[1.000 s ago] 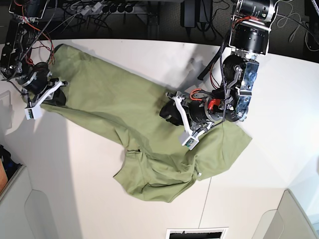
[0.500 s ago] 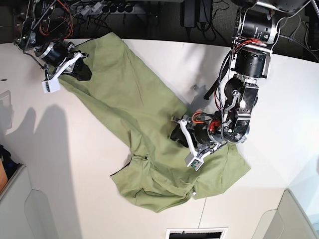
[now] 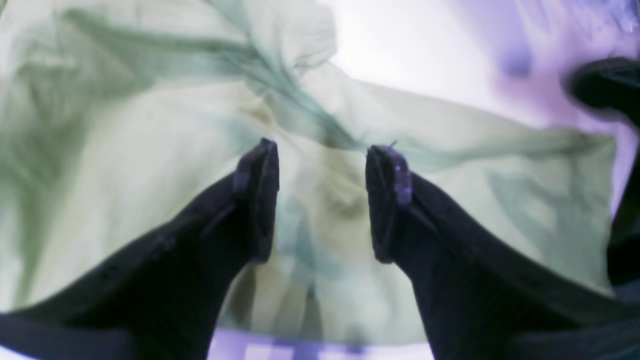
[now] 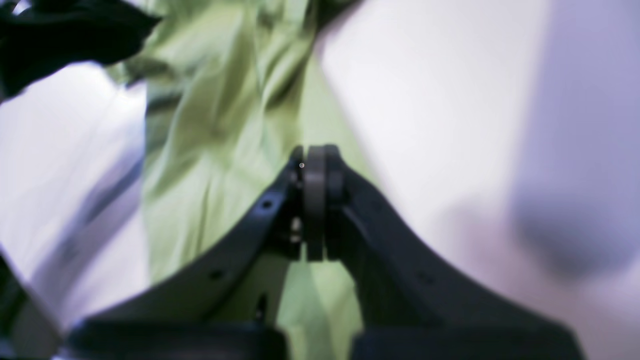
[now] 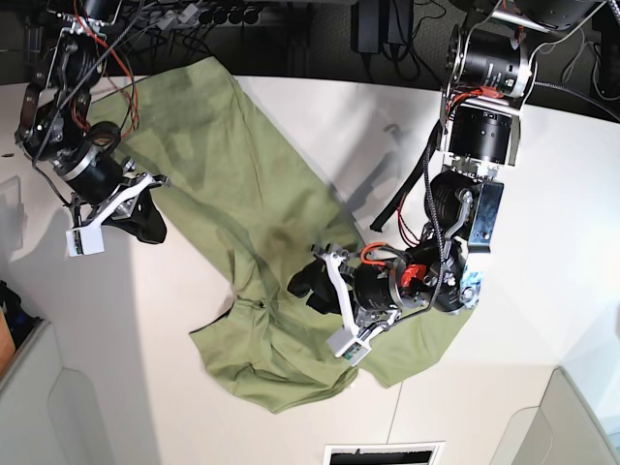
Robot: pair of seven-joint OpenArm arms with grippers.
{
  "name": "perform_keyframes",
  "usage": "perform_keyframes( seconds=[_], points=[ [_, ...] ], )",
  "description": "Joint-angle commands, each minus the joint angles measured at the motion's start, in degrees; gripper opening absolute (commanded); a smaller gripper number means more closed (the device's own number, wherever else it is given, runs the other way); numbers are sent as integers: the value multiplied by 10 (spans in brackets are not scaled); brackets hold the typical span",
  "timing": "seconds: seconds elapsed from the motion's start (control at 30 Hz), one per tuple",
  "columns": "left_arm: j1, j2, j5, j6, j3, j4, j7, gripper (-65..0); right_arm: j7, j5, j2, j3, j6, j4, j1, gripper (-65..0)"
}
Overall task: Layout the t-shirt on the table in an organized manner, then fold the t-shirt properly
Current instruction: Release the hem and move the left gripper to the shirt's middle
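The olive-green t-shirt lies crumpled in a diagonal band across the white table, from the far left to the near middle. At the shirt's left edge my right gripper is shut and empty above the t-shirt. In the right wrist view its pads are pressed together and the green cloth runs away past them. My left gripper is raised over the shirt's lower part. In the left wrist view it stands open, with pale green cloth filling the view behind the gap.
Cables and power strips run along the table's far edge. Grey bins stand at the near left and near right corners. A thin seam crosses the table near the front. A white vent-like slot sits at the bottom edge.
My right gripper swung toward the far edge, then back nearer. The left gripper moved nearer and leftward, and the shirt's lower part shifted left.
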Motion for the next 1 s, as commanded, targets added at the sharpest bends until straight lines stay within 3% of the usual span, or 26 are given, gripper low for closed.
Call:
perform_keyframes(
  seconds=[0.0,0.13,0.2,0.3,0.4,0.6,0.8,0.97],
  points=[
    [-9,-2,-15,-6,-1,14,1,-354,15,-2,5,-7,2,-1,30,-650],
    [32,-7,-35,-8,-1,15,4,-354,34,-50,5,-62,1,-76,96,-650],
    [58,-7,-60,-31,-1,16,9,-354,49,-70,5,-104,0,-130,127,-650],
    [96,-6,-117,-58,-1,38,29,-412,57,-92,5,-171,0,-206,172,-650],
    [134,-7,-113,-64,-1,65,28,-416,57,-119,5,-231,-3,-247,195,-650],
    [170,-13,-38,-66,-1,66,17,-416,58,-162,19,-259,-24,-252,192,-650],
    [169,-71,33,-60,-1,62,-53,-416,57,-156,68,-259,-32,-252,186,-650],
    [166,-113,54,-50,-1,62,-70,-416,54,-106,100,-259,-32,-248,170,-650]
  ],
)
